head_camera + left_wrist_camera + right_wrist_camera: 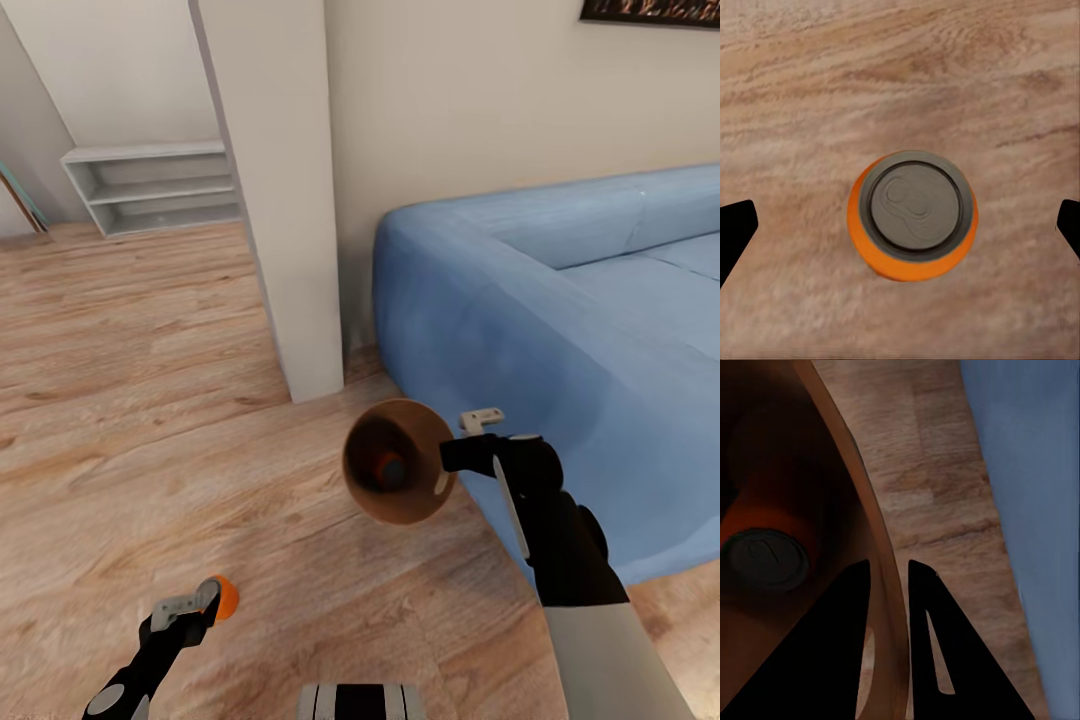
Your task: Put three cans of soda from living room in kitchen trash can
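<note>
The copper-brown trash can (400, 472) hangs roughly upright, mouth facing up, an orange soda can (766, 547) lying inside. The right gripper (886, 585) pinches its rim beside the blue sofa (560, 330). The left gripper (900, 225) hangs spread wide over another orange can (913, 216) (upright on the wood floor (130, 400)).

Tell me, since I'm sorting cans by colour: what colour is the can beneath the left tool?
Orange can, grey top; left wrist view shows it best.
</note>
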### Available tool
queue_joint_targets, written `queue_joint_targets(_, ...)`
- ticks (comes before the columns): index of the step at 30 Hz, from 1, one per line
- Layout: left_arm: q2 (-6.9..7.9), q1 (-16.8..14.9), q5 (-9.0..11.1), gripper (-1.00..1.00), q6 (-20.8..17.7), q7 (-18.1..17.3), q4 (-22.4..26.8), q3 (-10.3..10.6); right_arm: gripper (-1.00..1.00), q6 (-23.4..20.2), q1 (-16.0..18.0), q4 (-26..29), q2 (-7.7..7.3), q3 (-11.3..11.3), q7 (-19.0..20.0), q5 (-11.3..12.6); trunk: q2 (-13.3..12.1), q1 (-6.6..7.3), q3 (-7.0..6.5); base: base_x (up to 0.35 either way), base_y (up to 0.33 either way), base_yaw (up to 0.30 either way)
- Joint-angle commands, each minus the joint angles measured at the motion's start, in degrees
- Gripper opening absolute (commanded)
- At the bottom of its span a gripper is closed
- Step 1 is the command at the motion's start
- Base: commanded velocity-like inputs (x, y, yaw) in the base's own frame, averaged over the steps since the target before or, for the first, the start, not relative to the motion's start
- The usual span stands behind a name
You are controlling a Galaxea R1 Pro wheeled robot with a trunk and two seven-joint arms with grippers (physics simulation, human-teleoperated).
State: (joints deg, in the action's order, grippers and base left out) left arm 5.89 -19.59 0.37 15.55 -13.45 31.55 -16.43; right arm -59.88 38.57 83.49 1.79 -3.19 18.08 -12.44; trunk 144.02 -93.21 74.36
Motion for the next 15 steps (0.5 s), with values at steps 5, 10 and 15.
queue_joint_targets(5, 0.00, -0.01, -0.01, 1.00, -0.02, -0.01, 0.00, 0.00, -1.00, -0.12, 0.02, 1.52, 0.06, -0.29, 0.12, 1.09, 0.05, -0.07, 0.67, 0.000, 0.000, 0.000)
queue_joint_targets(10, 0.00, 0.02, 0.18, 1.00, -0.06, 0.00, 0.00, -0.04, -1.00, -0.12, -0.02, 2.31, 0.06, -0.35, 0.12, 1.03, 0.05, -0.07, 0.67, 0.000, 0.000, 0.000)
queue_joint_targets(15, 0.00, 0.00, 0.03, 1.00, -0.60, 0.19, 0.13, -0.01, -1.00, -0.12, -0.07, 2.69, 0.04, -0.40, 0.12, 1.03, 0.05, -0.07, 0.67, 0.190, 0.000, 0.000)
